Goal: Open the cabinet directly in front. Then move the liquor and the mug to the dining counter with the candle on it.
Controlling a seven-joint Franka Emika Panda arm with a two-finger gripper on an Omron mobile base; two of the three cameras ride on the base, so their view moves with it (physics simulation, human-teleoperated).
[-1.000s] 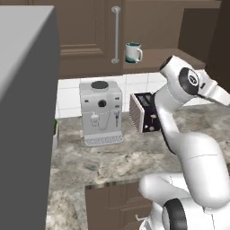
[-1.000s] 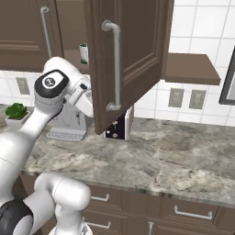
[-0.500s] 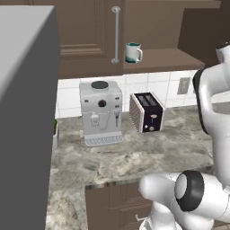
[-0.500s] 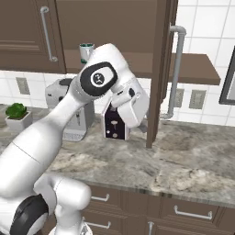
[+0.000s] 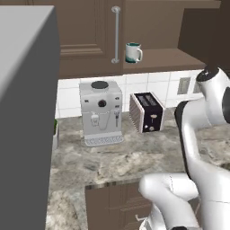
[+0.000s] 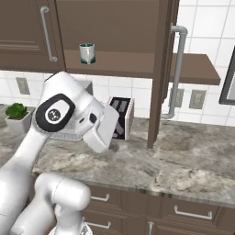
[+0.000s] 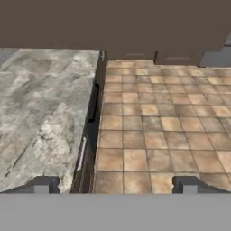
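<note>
Standing swung open, the cabinet [image 6: 163, 69] shows the mug [image 6: 86, 53] on its shelf, while the gripper [image 7: 115, 185], jaws spread wide and empty, faces the tiled floor [image 7: 162, 126]

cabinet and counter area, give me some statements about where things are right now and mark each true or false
1. The right door of the cabinet is swung open. True.
2. The mug stands on the stone counter beside the toaster. False: it stands on the cabinet's shelf, above the toaster.
3. The gripper holds the mug. False: its jaws are open and empty, over the counter edge and tiled floor.
4. A coffee machine stands left of the toaster in the left base view. True.
</note>
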